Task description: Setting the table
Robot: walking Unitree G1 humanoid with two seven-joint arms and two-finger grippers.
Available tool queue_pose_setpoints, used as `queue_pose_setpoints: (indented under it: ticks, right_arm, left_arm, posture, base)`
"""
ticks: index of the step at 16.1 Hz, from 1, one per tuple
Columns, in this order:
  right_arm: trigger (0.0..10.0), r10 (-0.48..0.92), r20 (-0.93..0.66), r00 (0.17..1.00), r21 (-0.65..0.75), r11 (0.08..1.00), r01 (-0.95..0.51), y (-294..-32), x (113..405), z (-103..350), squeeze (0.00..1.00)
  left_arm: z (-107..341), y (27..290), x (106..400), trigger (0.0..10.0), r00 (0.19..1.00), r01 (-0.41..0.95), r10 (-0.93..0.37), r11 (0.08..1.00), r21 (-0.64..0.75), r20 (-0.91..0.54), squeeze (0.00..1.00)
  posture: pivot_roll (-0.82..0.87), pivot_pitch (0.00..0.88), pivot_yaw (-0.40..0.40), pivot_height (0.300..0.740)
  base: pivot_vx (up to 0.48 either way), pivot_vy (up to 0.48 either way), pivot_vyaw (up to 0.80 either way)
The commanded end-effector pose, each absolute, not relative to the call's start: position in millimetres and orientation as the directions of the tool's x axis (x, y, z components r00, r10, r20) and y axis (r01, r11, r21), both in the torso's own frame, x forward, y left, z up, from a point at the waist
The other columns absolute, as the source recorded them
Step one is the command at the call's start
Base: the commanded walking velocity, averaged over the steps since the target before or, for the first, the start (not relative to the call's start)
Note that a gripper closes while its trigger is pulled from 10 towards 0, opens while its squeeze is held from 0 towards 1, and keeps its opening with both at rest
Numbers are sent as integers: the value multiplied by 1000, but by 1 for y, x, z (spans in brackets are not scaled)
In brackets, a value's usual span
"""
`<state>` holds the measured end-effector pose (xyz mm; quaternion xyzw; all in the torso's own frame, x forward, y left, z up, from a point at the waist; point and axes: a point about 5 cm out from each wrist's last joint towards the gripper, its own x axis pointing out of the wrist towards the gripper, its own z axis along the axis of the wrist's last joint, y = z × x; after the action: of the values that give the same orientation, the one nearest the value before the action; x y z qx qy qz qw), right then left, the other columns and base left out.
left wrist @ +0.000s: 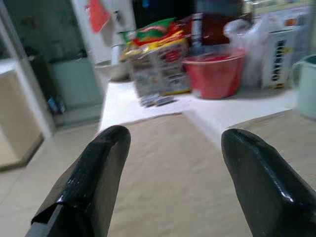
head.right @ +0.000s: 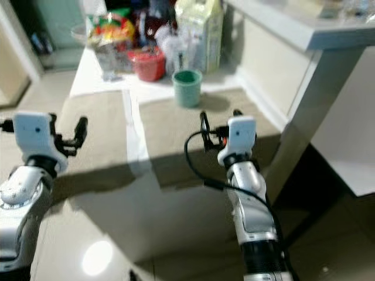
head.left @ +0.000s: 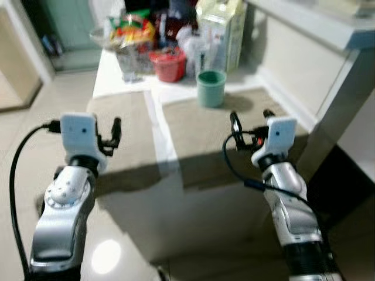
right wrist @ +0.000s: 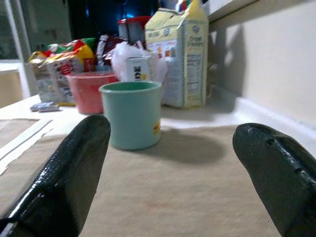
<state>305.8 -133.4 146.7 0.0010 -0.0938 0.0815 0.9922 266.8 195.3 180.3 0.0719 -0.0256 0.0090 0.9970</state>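
You are looking down at a white bench (head.left: 126, 79) with two tan mats laid side by side on it. The left mat (head.left: 132, 132) and the right mat (head.left: 217, 132) are parted by a narrow strip of bare white top.

Your left tool (left wrist: 173, 163) hangs over the near part of the left mat with its fingers (left wrist: 94, 182) spread wide and nothing between them. Your right tool (right wrist: 177, 168) hangs over the near part of the right mat, also wide open and holding nothing.

The green cup (head.left: 211, 88) stands upright at the far edge of the right mat, straight ahead of your right tool and well apart from it. In the right wrist view you can see a small yellow mark on its side.

Behind the cup, at the back of the bench, is a crowd of things. A red bowl (head.left: 167, 64) sits just left of the cup. A tall carton (head.left: 221, 32) stands behind the cup, near the wall (head.left: 293, 52). Snack packets (head.left: 132, 32) and a crumpled plastic bag (right wrist: 133, 59) lie beside the bowl.

The floor (head.left: 29, 129) to your left is pale tile.
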Motion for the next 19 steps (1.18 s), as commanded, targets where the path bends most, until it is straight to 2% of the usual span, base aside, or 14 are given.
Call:
queue_pose_setpoints:
  ticks: [1, 4, 5, 7, 17, 19]
  right_arm:
    - [10000, 162, 193, 968, -5, 986, -164, -132, 305, 149, 0]
    - [10000, 181, 196, 964, 4, 983, -186, -126, 302, 149, 0]
    - [10000, 215, 193, 957, -31, 976, -213, -123, 301, 150, 0]
    - [10000, 225, 196, 954, -39, 974, -222, -121, 299, 150, 0]
    - [10000, 246, 202, 948, -39, 969, -243, -119, 297, 149, 0]
    - [10000, 253, 194, 948, -51, 968, -248, -117, 297, 148, 0]
  left_arm:
    - [183, 187, 267, 10000, 998, 14, -24, 988, 155, 60, 0]
    - [179, 177, 268, 10000, 998, 33, -40, 984, 174, 40, 0]
    - [178, 174, 268, 10000, 998, 38, -45, 985, 171, 40, 0]
    - [178, 170, 267, 10000, 998, 43, -50, 986, 163, 40, 0]
    - [178, 167, 263, 10000, 999, 3, -9, 992, 130, 45, 0]
    - [178, 167, 263, 10000, 999, 0, -6, 991, 137, 43, 0]
  posture:
    - [-84, 0, 78, 740]
    - [-88, 0, 83, 740]
    - [-88, 0, 82, 740]
    - [-88, 0, 83, 740]
    - [-80, 0, 78, 740]
    - [-80, 0, 79, 740]
  base:
    - [480, 0, 0]
    - [462, 0, 0]
    - [352, -319, 0]
    - [300, -371, 794]
    - [0, 0, 43]
    - [0, 0, 594]
